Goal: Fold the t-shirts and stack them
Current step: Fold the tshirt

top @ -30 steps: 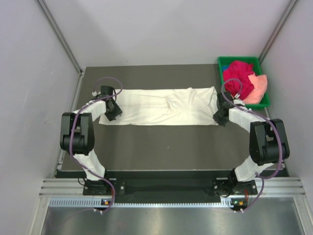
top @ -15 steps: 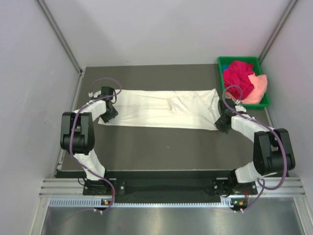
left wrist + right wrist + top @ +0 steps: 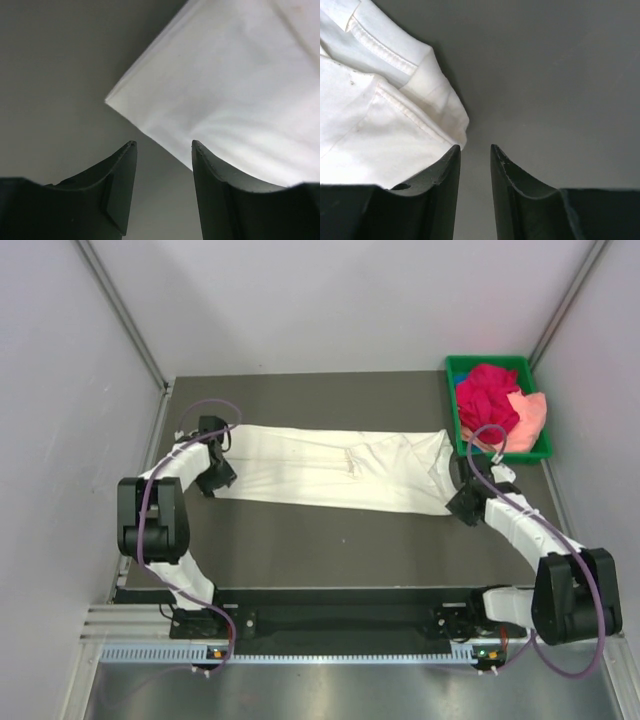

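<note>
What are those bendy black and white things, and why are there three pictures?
They are robot arms: a left arm and a right arm. One picture looks down from above; the other two come from small cameras on the wrists. A white shirt lies spread on the table. A red shirt and a pink shirt sit bunched in the tray. The left tool and right tool are open at the white shirt's ends, holding nothing.

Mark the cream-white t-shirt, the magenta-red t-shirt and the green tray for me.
cream-white t-shirt (image 3: 330, 465): top external view, middle of the spread cloth.
magenta-red t-shirt (image 3: 488, 398): top external view, centre of the crumpled heap.
green tray (image 3: 480, 361): top external view, far rim.
</note>
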You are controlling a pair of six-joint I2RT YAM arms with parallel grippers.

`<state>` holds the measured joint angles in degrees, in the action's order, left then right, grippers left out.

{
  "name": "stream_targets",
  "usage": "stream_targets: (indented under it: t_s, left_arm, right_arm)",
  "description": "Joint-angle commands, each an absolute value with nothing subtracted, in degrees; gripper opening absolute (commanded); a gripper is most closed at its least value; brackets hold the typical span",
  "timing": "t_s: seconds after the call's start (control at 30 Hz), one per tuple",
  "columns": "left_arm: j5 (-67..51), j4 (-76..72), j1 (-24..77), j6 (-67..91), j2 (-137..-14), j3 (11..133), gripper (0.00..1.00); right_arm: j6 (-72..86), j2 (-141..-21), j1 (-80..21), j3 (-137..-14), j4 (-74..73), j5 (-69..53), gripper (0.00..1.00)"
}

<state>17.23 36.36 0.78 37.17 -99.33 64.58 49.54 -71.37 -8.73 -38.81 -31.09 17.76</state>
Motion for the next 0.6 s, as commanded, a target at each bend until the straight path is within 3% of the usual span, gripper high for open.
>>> stream_targets:
  t_s: [0.0, 0.37, 0.57]
  left_arm:
    - [8.8, 36.6, 0.4, 34.2, -94.1, 70.5, 0.53]
    - [-8.1, 24.8, -4.1, 32.9, -108.0, 82.4, 0.48]
    - [-7.9, 25.5, -5.3, 33.0, -117.6, 88.9, 0.48]
  right_arm:
    - [47.4, -68.6, -8.5, -42.4, -34.8, 20.0, 0.33]
    - [28.9, -80.0, -8.4, -56.9, -21.5, 2.4, 0.39]
    - [29.1, -92.7, -8.3, -68.0, -20.8, 7.0, 0.4]
